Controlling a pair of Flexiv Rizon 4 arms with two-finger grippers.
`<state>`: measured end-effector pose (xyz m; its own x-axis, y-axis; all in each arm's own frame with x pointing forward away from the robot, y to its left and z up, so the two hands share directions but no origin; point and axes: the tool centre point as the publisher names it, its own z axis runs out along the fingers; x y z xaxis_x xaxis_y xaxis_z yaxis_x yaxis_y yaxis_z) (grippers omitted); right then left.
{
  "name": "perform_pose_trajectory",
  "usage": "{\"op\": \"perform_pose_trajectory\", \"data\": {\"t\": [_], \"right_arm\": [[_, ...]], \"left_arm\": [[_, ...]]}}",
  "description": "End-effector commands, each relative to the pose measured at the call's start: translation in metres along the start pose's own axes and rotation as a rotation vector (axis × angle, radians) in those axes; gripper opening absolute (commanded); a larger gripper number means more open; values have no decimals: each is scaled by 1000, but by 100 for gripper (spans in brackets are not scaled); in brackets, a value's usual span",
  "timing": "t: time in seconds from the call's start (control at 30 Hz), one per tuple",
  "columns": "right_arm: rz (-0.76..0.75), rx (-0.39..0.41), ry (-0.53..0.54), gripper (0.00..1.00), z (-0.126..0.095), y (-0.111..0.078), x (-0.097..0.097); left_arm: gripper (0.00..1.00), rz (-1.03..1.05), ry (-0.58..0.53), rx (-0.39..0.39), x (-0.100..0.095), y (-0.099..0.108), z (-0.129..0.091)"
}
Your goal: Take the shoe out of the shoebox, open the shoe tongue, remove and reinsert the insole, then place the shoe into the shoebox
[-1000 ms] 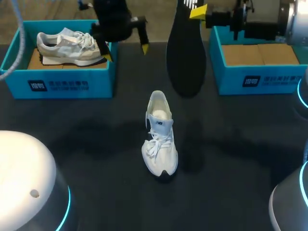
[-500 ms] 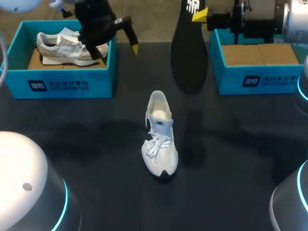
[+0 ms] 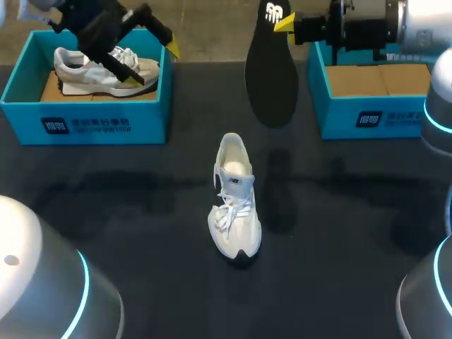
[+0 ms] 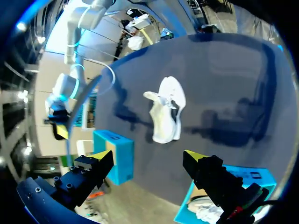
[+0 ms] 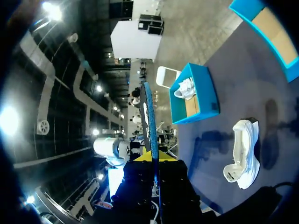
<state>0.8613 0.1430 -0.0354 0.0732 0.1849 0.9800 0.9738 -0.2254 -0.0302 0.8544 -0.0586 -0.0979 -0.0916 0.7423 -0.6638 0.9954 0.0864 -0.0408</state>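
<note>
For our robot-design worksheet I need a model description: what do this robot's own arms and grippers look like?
The left arm and right arm have rounded, glossy white-grey housings with glowing cyan rings at the joints. The right arm narrows into a silvery cylinder, then a black wrist section. The left gripper and right gripper are black and blocky, with bright yellow fingertips. No readable markings show.

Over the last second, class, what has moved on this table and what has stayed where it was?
The open, empty left gripper moved to the robot's left, over the left shoebox with the grey shoe. The right gripper stays shut on the black insole, whose lower end drew slightly away from the white shoe. Both shoes and the right shoebox did not move.
</note>
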Motion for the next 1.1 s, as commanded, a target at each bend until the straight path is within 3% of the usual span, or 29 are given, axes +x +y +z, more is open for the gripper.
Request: {"op": "perform_pose_trajectory", "data": {"t": [0.03,0.2,0.83,1.0,1.1], "right_arm": [[17,43,-22,0,16,22,7],[69,59,-33,0,28,30,5],[194,105,-15,0,93,15,-12],[209,101,18,0,109,5,-10],[216,97,31,0,116,1,-10]], "left_arm": [[100,28,-377,-33,0,-10,-5],[100,58,-500,-94,-14,-11,-13],[100,111,-703,-45,-47,-11,-1],[93,117,-725,-27,-52,-12,7],[71,117,-734,-22,-54,-11,11]]}}
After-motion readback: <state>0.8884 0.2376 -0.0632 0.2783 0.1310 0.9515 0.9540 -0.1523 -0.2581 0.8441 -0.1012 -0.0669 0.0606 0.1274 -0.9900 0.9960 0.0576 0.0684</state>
